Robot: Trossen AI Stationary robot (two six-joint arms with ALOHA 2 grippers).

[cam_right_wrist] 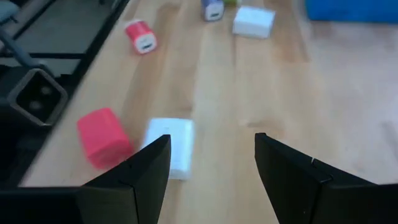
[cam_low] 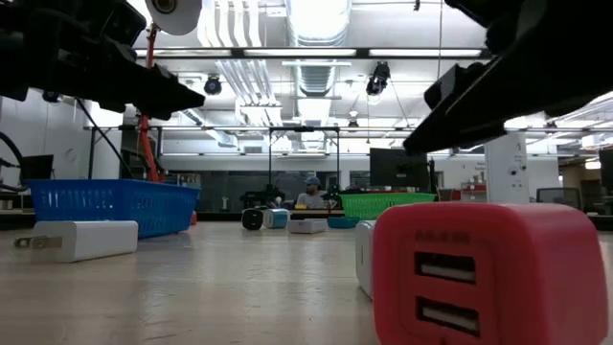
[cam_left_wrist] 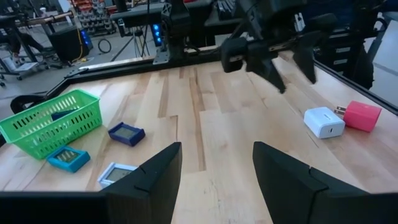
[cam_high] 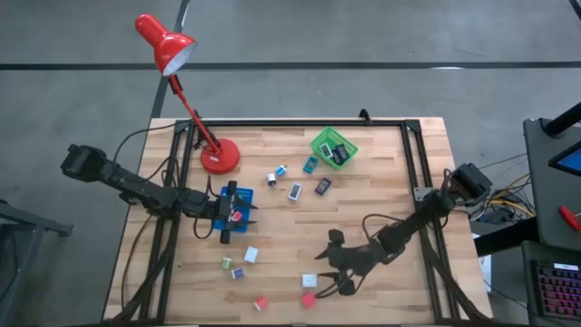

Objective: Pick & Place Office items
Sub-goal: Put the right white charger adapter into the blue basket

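The right hand hangs with its fingers apart and empty, above the surface near its front edge. Just beside it lie a white block and a red block, close together. The left hand is also open and empty, over the blue tray. More office items lie scattered between the tray, the green basket and the front edge. A red lamp stands at the back left.

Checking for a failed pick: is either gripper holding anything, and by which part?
Nothing is held. The left gripper and right gripper are both open and empty.
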